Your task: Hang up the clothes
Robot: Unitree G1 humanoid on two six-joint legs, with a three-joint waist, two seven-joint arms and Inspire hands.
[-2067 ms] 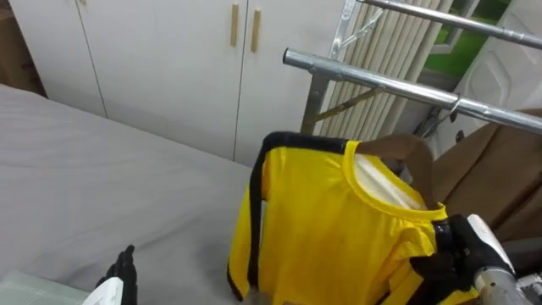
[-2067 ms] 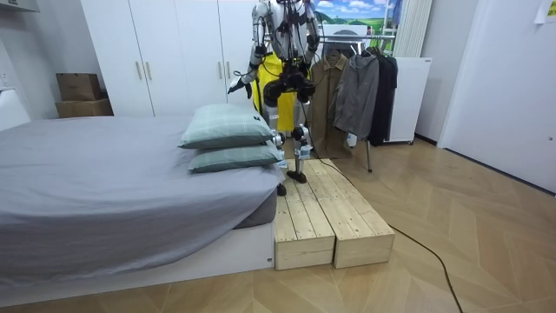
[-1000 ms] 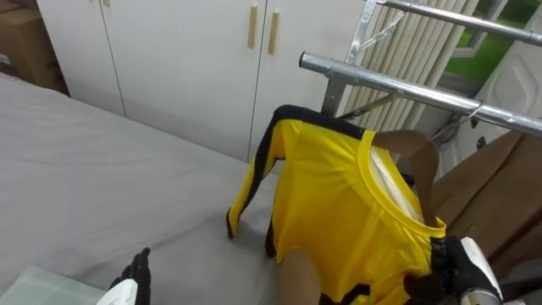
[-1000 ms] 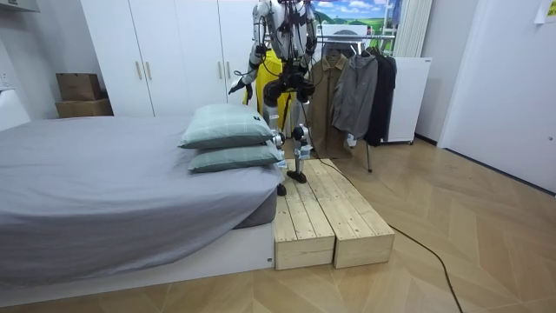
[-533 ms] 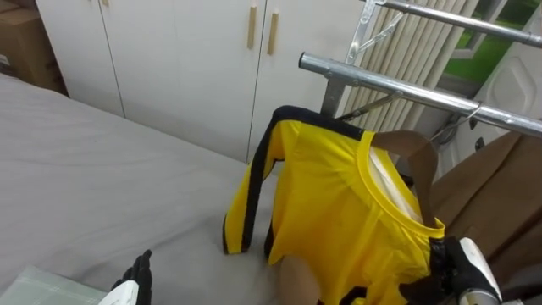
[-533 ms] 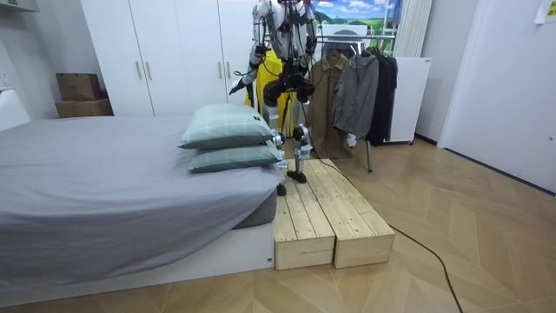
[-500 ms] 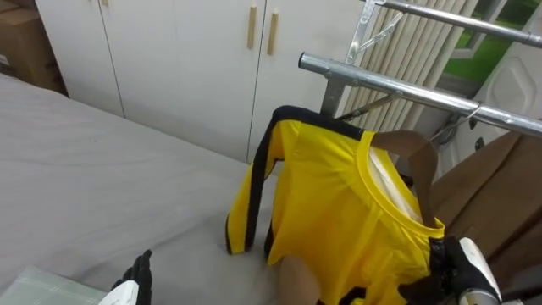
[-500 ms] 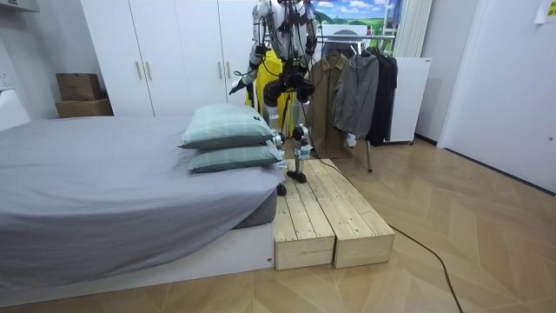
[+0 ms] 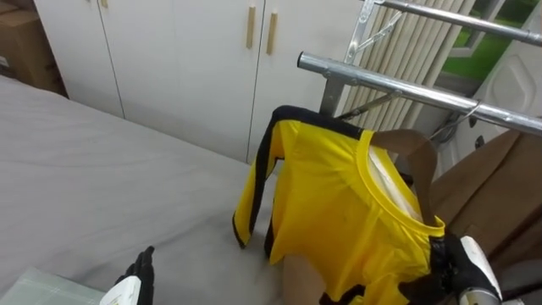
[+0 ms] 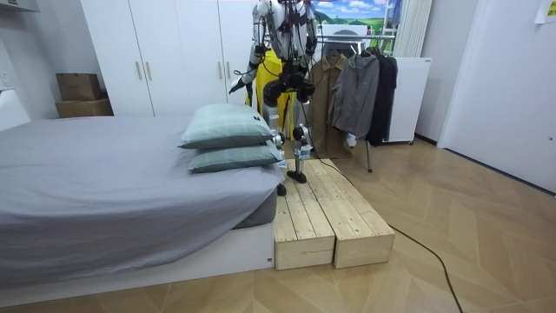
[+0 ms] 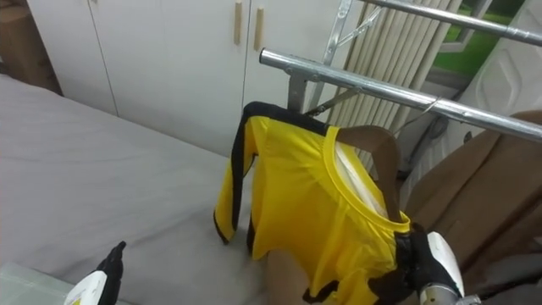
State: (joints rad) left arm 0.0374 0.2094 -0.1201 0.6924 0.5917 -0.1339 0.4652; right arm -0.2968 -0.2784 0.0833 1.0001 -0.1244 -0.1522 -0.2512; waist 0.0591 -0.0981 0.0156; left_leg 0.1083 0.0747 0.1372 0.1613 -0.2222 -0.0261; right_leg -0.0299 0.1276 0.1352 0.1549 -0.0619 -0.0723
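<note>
Just below the rack rail (image 9: 381, 79), the yellow shirt (image 9: 339, 203) is hanging off a wooden hanger (image 9: 417, 151), w/ its black-trimmed sleeve dangling further down from the rail & its collar gaping open toward the rail's right end. The hanger's brown shoulder is poking out of the neck hole right under the rail; whether its hook is reaching the rail I can't tell. The right hand (image 9: 464, 269) is sitting well below the rail's right end, pressed against the shirt's lower shoulder & partly tucked under the cloth, so whether it's clamped on shirt or hanger I can't tell. The left hand (image 9: 127, 286) is hovering far below the rail's left end, well apart from the shirt, w/ fingers (image 9: 146, 259) straight & holding nothing. A brown coat (image 9: 500, 182) is hanging from the rail's right part, just beside the shirt. A second bar (image 9: 457, 19) is running above the rail. Behind the rail's left end, white wardrobe (image 9: 169, 68) doors are standing shut. Below & left of the rail, the grey bed (image 9: 93, 186) is stretching out under the shirt's sleeve. Room view: the robot is standing upright on a wooden platform (image 10: 334, 222) right in front of the rail, btw the bed's pillows (image 10: 228, 127) & the grey & dark jackets (image 10: 365, 87) hanging further along the rail.
</note>
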